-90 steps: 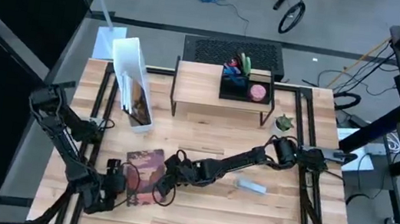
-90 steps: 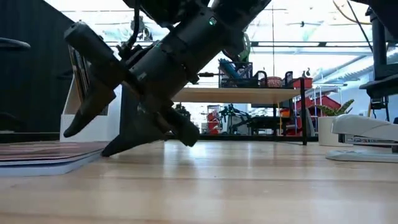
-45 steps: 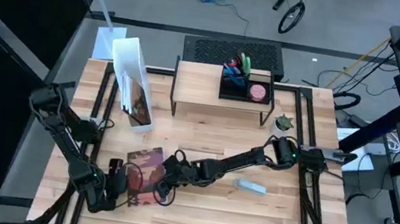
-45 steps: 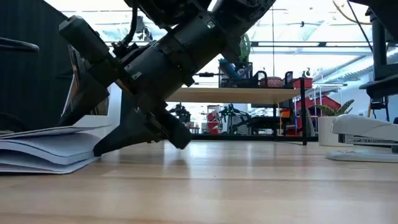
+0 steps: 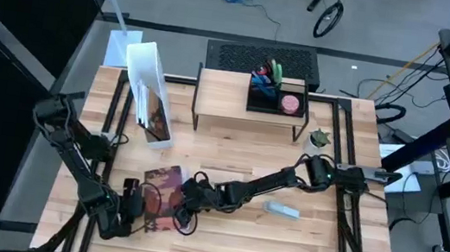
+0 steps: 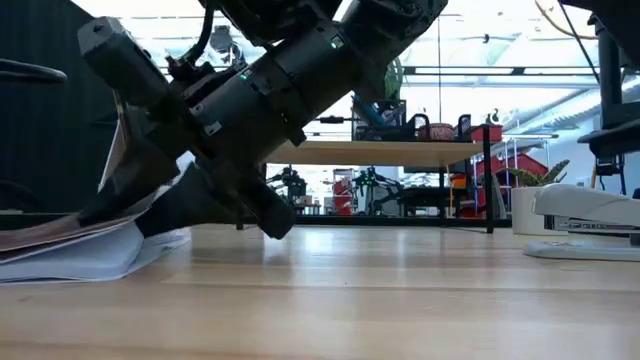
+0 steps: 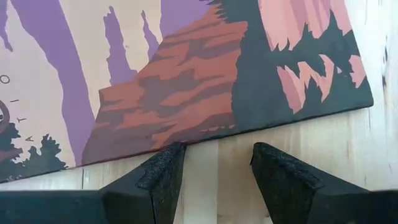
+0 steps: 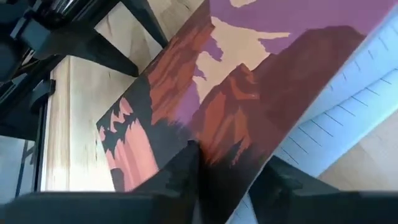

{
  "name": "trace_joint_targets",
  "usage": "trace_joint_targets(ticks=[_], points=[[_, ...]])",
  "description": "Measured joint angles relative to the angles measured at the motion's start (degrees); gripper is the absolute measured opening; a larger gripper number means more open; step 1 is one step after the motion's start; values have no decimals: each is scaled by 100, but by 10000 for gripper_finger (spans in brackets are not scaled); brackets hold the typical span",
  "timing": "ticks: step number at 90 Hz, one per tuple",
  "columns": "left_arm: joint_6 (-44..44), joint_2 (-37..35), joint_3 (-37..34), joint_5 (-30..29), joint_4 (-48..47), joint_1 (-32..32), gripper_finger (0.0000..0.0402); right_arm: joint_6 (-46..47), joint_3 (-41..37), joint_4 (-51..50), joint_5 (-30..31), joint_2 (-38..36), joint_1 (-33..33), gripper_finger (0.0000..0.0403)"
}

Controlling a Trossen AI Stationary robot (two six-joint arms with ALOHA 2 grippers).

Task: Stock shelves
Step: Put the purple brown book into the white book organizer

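table (image 5: 313,251) — right side open | right gripper (image 5: 183,201) pinching book (image 5: 162,194) cover edge

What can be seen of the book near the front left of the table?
The book is thin, with a cover printed in purple, rust and pink landscape shapes and lined white pages inside. It lies on the wooden table at the front left. The right gripper has one finger under the cover, tilting it up off the pages. The left gripper waits open at the opposite edge, not touching it.
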Motion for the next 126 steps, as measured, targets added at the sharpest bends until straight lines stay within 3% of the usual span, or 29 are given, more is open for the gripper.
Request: trace_joint_targets(ticks=[8,37,49,66,84,92,126], points=[[-164,-15,109,102,-164,8,180,-68,6,-1,19,0,7,20],[-685,-640,312,-28,-496,-176,180,-683,7,-304,47,-251,166,20],[-952,-1102,320,-203,-688,-285,180,-989,4,-1148,623,-656,307,20],[-1129,-1840,319,-1222,-902,-393,180,-1332,2,-2354,1602,-1264,507,20],[-1138,-2366,322,-2815,-869,-380,180,-1980,0,-2575,2728,-1804,770,20],[-1126,-2506,322,-3204,-873,-347,180,-2246,0,-2577,3170,-2046,905,20],[-867,-2767,322,-4145,-567,-250,180,-2747,0,-2552,3375,-2448,1294,20]])
